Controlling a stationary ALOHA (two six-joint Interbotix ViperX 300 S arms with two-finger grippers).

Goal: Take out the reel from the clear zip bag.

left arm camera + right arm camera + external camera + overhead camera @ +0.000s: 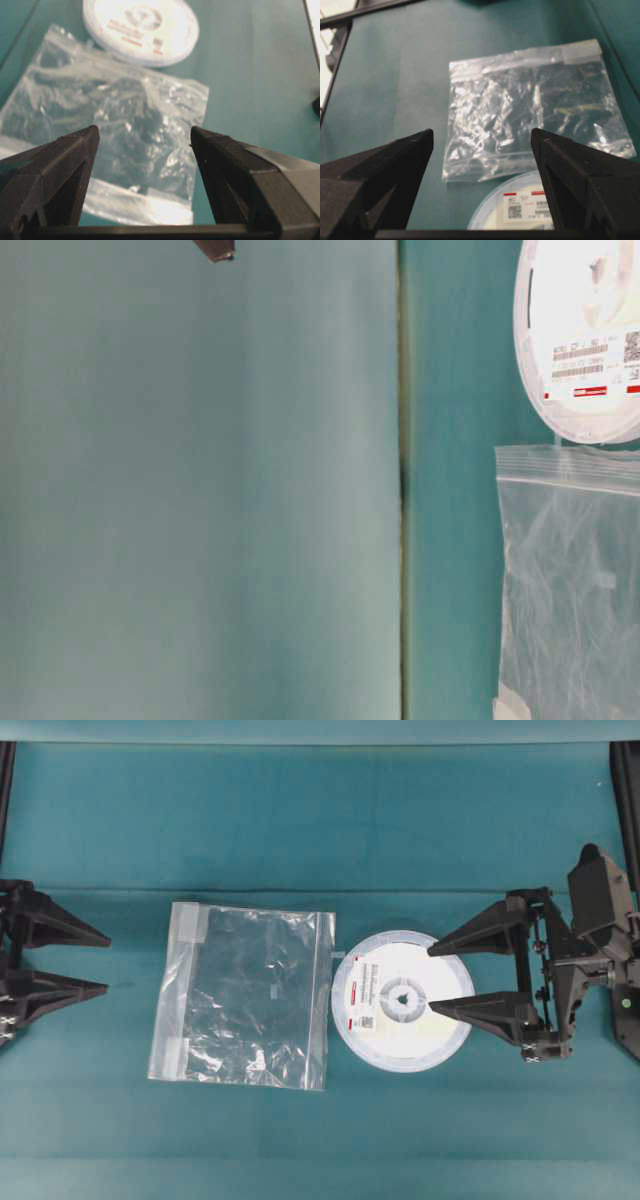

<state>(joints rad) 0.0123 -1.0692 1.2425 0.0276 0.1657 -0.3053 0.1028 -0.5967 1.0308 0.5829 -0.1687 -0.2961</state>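
The right gripper (430, 979) was spread wide above the reel (400, 1001), gripping nothing. The left gripper (108, 963) stood equally spread near the table's (300, 830) left edge. The clear zip bag (242, 994) lay flat just beside the reel.

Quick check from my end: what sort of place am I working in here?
Most likely a lab bench set up for robot trials: a table covered in plain teal cloth, two fixed arms facing each other across it, and only a reel and a clear bag laid out.
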